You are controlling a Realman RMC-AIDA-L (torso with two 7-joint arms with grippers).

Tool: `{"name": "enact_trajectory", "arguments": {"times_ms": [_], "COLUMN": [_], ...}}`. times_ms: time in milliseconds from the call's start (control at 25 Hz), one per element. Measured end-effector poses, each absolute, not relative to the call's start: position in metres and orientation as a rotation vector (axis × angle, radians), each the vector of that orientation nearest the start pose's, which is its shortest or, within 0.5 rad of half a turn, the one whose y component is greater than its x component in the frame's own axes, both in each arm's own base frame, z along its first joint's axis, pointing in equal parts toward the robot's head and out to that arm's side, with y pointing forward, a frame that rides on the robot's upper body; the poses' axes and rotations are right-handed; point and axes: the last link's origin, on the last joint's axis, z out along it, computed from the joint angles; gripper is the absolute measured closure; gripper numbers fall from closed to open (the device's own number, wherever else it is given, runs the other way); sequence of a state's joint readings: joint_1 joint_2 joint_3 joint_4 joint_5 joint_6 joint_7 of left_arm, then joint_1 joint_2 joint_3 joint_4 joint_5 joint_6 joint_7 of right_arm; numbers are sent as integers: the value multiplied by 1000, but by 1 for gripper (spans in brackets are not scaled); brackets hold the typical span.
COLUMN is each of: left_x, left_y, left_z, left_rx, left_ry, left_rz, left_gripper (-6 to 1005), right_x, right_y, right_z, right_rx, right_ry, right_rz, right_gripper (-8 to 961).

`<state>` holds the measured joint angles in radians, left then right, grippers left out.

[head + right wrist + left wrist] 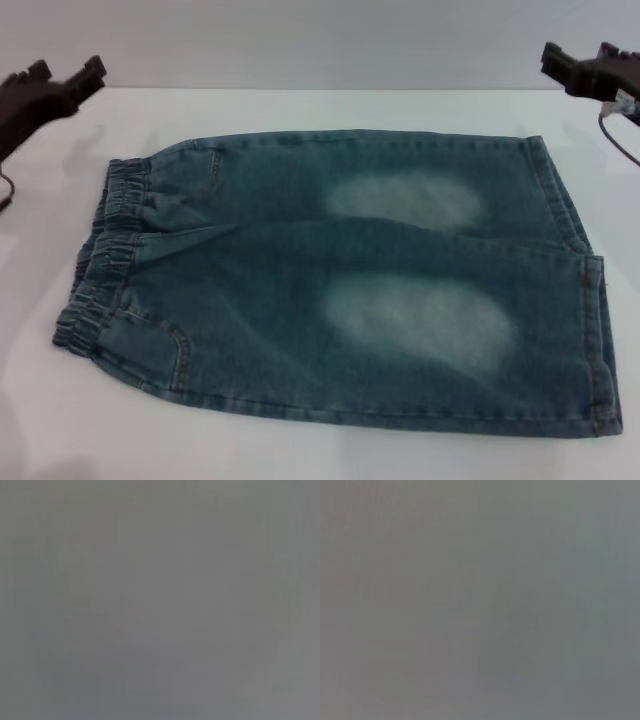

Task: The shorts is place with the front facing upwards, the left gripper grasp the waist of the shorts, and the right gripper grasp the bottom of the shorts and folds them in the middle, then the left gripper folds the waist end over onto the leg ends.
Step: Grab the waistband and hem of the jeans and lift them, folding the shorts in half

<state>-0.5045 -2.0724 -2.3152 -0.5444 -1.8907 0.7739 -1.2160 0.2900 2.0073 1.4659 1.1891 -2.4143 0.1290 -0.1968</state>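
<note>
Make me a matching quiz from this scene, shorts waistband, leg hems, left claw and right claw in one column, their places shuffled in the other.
1. waistband
2. leg hems
3. left claw
4. right claw

A. raised off the table at the far right corner
B. the shorts' end on the robot's left
C. raised off the table at the far left corner
D. the shorts' end on the robot's right

Pairs: 1-B, 2-D, 3-C, 4-A

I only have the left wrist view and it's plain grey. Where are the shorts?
Observer: The shorts lie flat and unfolded on the white table.
Operator: Which way is the waist?
Observer: The waistband is on the robot's left, the leg hems on its right.
Operator: And the grippers?
Observer: The left gripper sits off the far left corner, the right gripper off the far right; neither touches the shorts.
</note>
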Motion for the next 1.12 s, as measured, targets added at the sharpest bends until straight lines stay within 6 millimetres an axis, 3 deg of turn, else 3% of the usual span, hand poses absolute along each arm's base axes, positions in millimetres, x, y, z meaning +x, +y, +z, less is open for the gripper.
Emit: {"name": "enact_trajectory", "arguments": {"times_ms": [160, 320, 400, 800, 960, 1120], "left_x": [-292, -257, -251, -250, -246, -236], "left_y": [412, 396, 392, 386, 385, 378], "left_z": [61, 68, 72, 56, 58, 75], "left_rx": [-1755, -1773, -1785, -1918, -1935, -1919], "left_ry": [-885, -805, -790, -935, -940, -931], "left_rz": [-612, -600, -581, -325, -293, -168], "left_gripper": [172, 172, 172, 171, 171, 171], "right_x": [230, 225, 222, 214, 210, 199], "right_y": [407, 409, 410, 413, 407, 396], "right_z": [38, 44, 46, 43, 43, 51], "right_rx": [-1769, -1800, -1817, -1878, -1903, -1944], "right_ry": [990, 1057, 1077, 1122, 1128, 1121], "right_rz": [493, 457, 426, 307, 218, 143], "right_gripper": [252, 252, 251, 252, 251, 251]}}
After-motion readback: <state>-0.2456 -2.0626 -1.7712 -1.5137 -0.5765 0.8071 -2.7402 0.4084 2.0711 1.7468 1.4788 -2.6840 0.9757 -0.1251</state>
